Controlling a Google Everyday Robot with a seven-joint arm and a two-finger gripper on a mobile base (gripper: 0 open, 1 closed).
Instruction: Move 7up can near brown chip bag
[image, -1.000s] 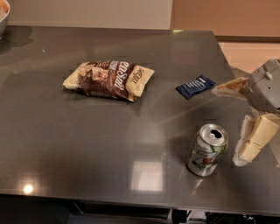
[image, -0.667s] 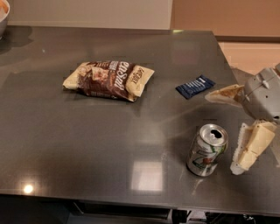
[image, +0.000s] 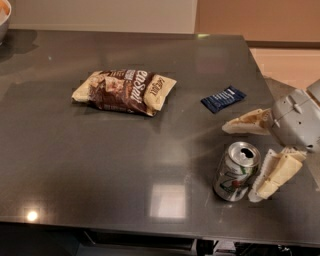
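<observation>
Can (image: 234, 176) stood upright near the front edge of the table (image: 100, 165), at about four o'clock from the bag (image: 125, 90) and well apart from it. Gripper (image: 241, 161) reached in from three o'clock with its jaws spread, one finger behind the can and the other just beside its right flank. Neither visibly squeezed it. That straddle looked like the set-up for a side grasp, wide enough to clear the can's body. The packet (image: 223, 98) lay at twelve o'clock from the can, so a carry toward ten o'clock would probably pass left of it.
</observation>
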